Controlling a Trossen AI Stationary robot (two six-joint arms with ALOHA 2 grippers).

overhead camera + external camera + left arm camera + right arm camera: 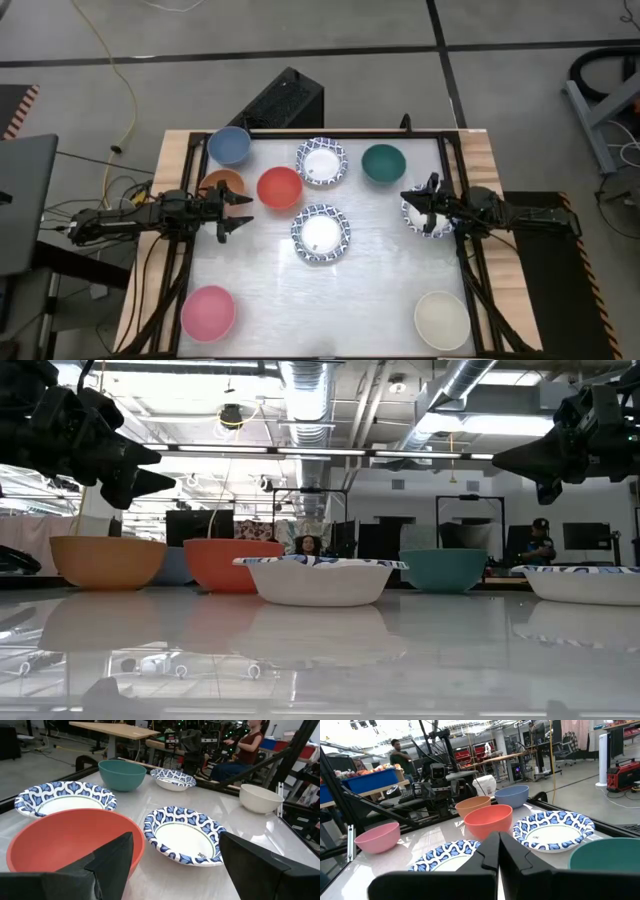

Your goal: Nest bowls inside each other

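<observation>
The table (380, 300) carries nine bowls, all standing singly; none sits inside another, so by my reading the nesting has not begun and every bowl is still to be stacked.

Both arms reach in from the table's sides. The left gripper (235, 214) hangs above the surface with its fingers spread wide and nothing between them, just beside the red bowl (279, 187). The left wrist view looks straight past those fingers onto that bowl's rim, so I judge it the likely first pick. The right gripper (425, 205) hovers over the patterned bowl at the right edge (420, 222). Its fingers are pressed together and, in the right wrist view, hold nothing.

Bowl positions, from above:
- Far row: blue bowl (229, 145) at the left corner, a patterned bowl (321, 162) in the middle, green bowl (383, 163) to its right.
- Middle row: orange bowl (222, 184), partly under the left arm and near the red one, then another patterned bowl (321, 234) at the centre.
- Near row: pink bowl (208, 312) at the left, cream bowl (442, 319) at the right, both well apart from the rest.

The three patterned bowls are shallow and wide-rimmed, while the plain ones look deeper. The stacking order may therefore matter.
</observation>
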